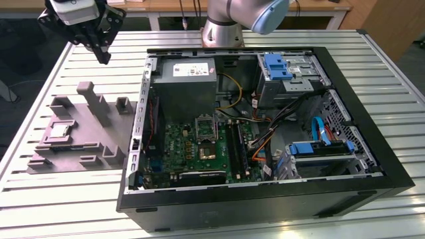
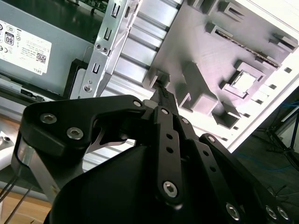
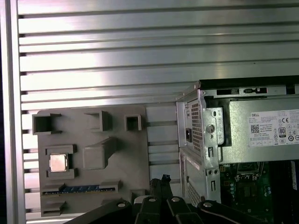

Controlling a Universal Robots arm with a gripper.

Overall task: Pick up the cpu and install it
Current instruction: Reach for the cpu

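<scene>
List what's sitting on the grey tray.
The cpu lies in a square recess of the tray. A thin blue strip sits in a slot nearby. In the first wrist view the gripper covers one tray corner, so nothing can be checked there.

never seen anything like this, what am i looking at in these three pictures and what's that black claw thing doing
This is a robot arm working at a slatted metal table. The exterior view comes from a camera off the arm that looks down on the whole scene. The two wrist views come from cameras riding on the arm, so its black gripper pokes into both of them.

On the table sits an open computer case with its green motherboard showing. Beside it lies a grey moulded tray. The cpu, a small silver square, lies in a pocket of that tray.

The gripper hangs in the air near the tray, shut and holding nothing. The cpu has not yet been picked up.
</scene>
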